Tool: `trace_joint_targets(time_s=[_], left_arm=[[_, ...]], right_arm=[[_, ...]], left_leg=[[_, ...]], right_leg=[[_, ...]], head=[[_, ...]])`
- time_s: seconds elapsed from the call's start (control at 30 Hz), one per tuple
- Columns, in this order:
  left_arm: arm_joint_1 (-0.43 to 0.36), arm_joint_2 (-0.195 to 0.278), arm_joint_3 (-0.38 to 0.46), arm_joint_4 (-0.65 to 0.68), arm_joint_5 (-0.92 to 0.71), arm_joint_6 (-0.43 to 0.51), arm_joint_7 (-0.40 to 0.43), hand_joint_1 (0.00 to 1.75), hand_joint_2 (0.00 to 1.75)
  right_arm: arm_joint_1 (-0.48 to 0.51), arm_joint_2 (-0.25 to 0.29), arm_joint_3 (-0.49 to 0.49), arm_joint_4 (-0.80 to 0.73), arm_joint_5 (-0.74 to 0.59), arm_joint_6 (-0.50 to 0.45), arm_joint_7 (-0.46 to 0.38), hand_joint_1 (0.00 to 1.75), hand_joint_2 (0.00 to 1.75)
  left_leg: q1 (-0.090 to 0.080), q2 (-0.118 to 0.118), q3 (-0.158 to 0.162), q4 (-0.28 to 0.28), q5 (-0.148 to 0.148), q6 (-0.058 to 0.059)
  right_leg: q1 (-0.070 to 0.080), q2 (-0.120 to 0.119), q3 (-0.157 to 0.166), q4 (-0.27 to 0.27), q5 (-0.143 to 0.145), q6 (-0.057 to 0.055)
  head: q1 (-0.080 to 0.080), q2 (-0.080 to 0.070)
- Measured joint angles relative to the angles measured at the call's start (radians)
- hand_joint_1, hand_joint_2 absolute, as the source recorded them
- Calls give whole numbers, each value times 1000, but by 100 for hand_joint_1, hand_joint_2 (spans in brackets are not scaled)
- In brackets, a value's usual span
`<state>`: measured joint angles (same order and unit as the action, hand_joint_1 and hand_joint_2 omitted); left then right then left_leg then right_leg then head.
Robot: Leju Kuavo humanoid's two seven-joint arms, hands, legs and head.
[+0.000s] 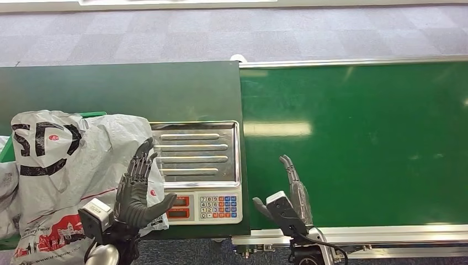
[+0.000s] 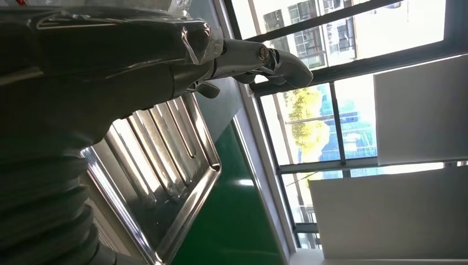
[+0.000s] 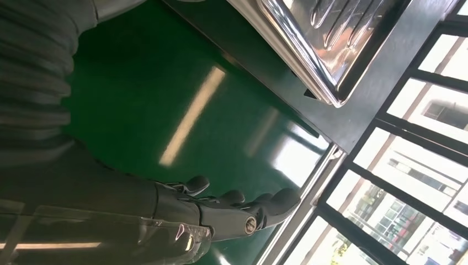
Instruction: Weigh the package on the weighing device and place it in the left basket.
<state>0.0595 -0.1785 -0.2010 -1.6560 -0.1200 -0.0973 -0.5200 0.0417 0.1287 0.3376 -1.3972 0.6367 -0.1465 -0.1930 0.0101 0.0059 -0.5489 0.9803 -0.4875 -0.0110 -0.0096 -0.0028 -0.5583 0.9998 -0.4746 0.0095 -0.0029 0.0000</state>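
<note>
A large grey plastic mail package (image 1: 66, 171) with black lettering and a red print lies at the left, over a green basket (image 1: 92, 115). My left hand (image 1: 138, 187) stands open beside the package's right edge, fingers straight and thumb out over the scale's display. The scale (image 1: 197, 171) has an empty steel pan (image 1: 195, 153) and a keypad (image 1: 219, 206). The pan (image 2: 160, 171) lies past my left hand (image 2: 165, 61) in the left wrist view. My right hand (image 1: 290, 193) is open above the green conveyor belt (image 1: 359, 143), fingers straight; it appears again (image 3: 221, 212) with the pan's corner (image 3: 325, 44) beyond.
The dark green table (image 1: 121, 88) carries the scale and adjoins the belt, which has a metal rail (image 1: 386, 234) at its near edge. Another grey bag (image 1: 6, 193) lies at the far left. Grey carpet (image 1: 221, 33) lies beyond.
</note>
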Motion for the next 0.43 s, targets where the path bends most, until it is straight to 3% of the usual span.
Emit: trace_joint_targets(time_s=[0.23, 0.43], left_arm=[[1, 0, 0, -1, -104, 92, -4, 0, 175], [0, 2, -2, -7, -339, 275, 19, 0, 175]], right_arm=[[14, 0, -6, -12, -2, -8, 1, 0, 175], [28, 0, -12, -23, -3, -18, 4, 0, 175]], left_leg=[[0, 0, 0, 0, 0, 0], [0, 0, 0, 0, 0, 0]], right_leg=[[0, 0, 0, 0, 0, 0], [0, 0, 0, 0, 0, 0]], head=[[0, 0], [0, 0]])
